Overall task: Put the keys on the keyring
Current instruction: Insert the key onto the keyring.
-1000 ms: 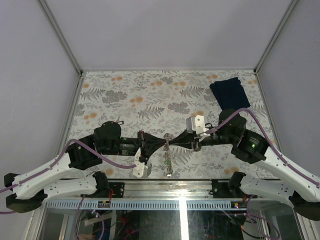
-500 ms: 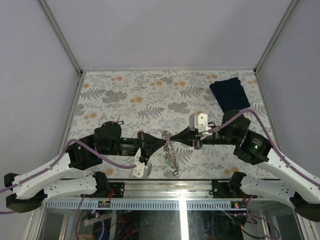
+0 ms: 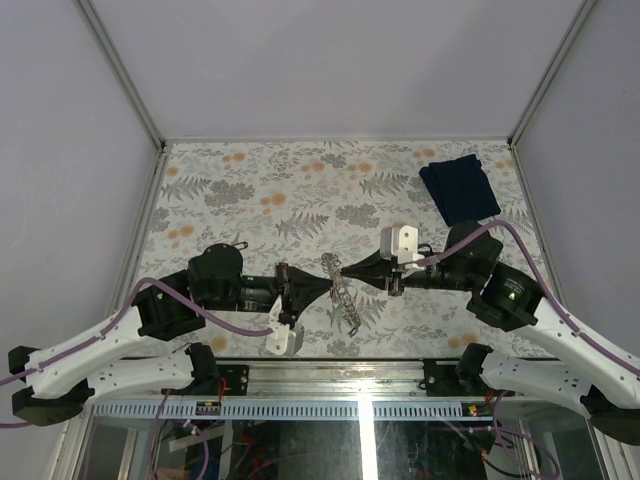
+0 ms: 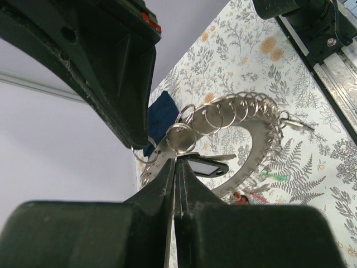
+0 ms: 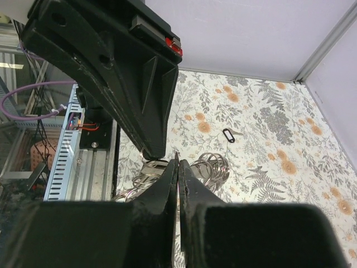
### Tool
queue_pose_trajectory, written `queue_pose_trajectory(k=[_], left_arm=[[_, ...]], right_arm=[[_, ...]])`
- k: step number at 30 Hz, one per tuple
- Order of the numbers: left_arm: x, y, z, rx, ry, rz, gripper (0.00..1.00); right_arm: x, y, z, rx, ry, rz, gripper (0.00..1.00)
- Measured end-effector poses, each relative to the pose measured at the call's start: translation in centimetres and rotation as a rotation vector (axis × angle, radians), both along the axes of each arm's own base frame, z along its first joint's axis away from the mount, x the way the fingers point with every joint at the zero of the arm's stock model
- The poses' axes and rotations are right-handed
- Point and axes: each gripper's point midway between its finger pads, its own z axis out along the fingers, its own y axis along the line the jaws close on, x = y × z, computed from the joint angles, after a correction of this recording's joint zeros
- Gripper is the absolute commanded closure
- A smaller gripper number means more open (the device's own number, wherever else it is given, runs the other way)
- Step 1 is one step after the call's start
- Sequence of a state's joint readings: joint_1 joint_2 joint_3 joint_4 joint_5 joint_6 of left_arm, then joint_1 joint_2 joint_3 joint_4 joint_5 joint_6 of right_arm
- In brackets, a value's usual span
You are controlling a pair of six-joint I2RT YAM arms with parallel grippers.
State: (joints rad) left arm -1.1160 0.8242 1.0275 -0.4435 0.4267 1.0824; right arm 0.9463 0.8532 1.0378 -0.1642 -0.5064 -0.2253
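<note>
The left gripper's [image 4: 175,162] jaws are pressed together on a link of the keyring [image 4: 245,109], at the centre of the left wrist view; a black-headed key [image 4: 205,167] hangs just right of the tips, seemingly already on a link; the right gripper's [image 5: 177,162] jaws are together too, but whether they pinch a link I cannot tell, since the rings sit behind its tips in its own view.

A second ago the two grippers met tip to tip at the lower middle of the top view, with the keyring dangling below them; now the right one has drawn back to the right, a gap shows between the tips, and the keyring slants across it from upper left to lower right; I judge that a threading attempt has just ended.

A second key [image 5: 227,134] lies loose on the table [image 3: 250,200], right of centre in the right wrist view, so work remains; the red tag [image 4: 244,196] and green tag [image 4: 272,177] show low in the left wrist view; how many keys are threaded is hard to make out.
</note>
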Motion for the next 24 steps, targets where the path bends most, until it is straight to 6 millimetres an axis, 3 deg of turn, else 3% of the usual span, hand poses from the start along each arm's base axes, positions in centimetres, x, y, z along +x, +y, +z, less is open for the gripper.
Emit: queue_pose_trajectory(k=[15, 24], left_arm=[[1.0, 0.7, 0.3, -0.038, -0.013, 0.073, 1.0], [0.9, 0.4, 0.0, -0.026, -0.018, 0.058, 1.0]], right_arm=[[-2.5, 0.3, -0.6, -0.016, 0.004, 0.152, 1.0], [-2.4, 0.9, -1.5, -0.045, 0.045, 0.166, 1.0]])
